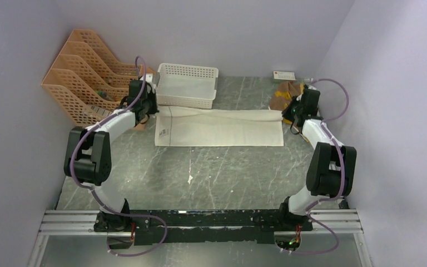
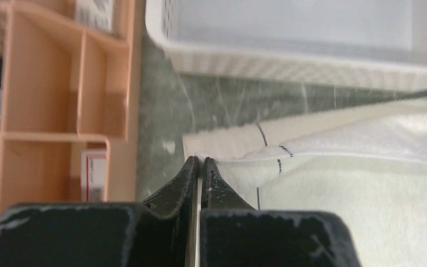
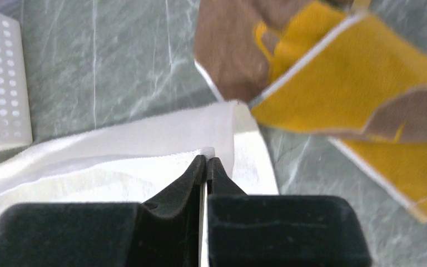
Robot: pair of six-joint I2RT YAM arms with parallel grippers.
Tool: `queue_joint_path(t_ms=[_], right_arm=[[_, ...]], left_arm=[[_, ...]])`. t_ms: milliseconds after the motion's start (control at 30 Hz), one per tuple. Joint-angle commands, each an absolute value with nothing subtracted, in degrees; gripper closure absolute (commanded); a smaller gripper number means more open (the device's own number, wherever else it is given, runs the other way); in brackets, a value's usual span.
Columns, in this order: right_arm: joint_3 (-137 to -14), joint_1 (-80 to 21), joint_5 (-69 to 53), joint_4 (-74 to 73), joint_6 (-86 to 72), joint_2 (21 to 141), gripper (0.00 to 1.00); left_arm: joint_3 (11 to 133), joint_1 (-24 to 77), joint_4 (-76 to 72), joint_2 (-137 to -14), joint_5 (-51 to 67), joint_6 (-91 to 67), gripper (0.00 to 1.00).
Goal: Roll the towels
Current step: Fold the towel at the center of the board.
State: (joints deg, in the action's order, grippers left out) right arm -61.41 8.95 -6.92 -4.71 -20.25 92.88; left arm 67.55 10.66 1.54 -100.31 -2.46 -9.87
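Note:
A cream-white towel (image 1: 219, 128) lies spread across the far half of the table, its far edge folded over toward me. My left gripper (image 1: 144, 108) is shut on the towel's far-left corner (image 2: 203, 158). At the opposite end, my right gripper (image 1: 290, 115) is shut on the far-right corner (image 3: 207, 153). The white cloth (image 2: 367, 183) fills the right of the left wrist view, and it spreads left of the jaws (image 3: 105, 167) in the right wrist view. A brown towel with mustard-yellow patches (image 1: 285, 94) lies crumpled at the far right, just beyond my right gripper (image 3: 361, 89).
A white lattice basket (image 1: 186, 84) stands right behind the cream towel (image 2: 289, 39). An orange file rack (image 1: 83, 78) sits at the far left, close to my left arm (image 2: 50, 100). A small white box (image 1: 283, 75) rests by the back wall.

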Motion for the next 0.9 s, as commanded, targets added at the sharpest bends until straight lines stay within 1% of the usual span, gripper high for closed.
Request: queue_joint_path(t_ms=[0,100,233,467,667,867], right_arm=[[-50.4,9.5,-9.1,4.8,-26.5,85.9,1.00],[-44.8,9.5,-8.3,7.4,-28.4,82.8,1.00],[-42.0,9.5,-5.1,5.4,-28.3,81.3,1.00],[-41.2,9.8,2.4,0.4,-30.8,82.3,1.00],[-37.4,10.3,10.5,3.3,-32.7,79.1,1.00],[-35.8,10.4,13.1,5.1,-32.9,78.4,1.00]], left_arm=[[58.2,11.4,-6.8,-95.6,-0.3,-14.4,0.93],[51.9,12.1,-8.3,-92.8,-0.8,-17.6,0.93],[45.8,13.0,-10.6,-91.2,-1.0,-19.6,0.93],[41.5,13.7,-11.5,-91.1,-2.2,-22.6,0.93],[39.6,13.8,-11.1,-89.5,-4.8,-22.6,0.93],[39.6,13.8,-9.7,-88.8,-6.3,-22.6,0.93]])
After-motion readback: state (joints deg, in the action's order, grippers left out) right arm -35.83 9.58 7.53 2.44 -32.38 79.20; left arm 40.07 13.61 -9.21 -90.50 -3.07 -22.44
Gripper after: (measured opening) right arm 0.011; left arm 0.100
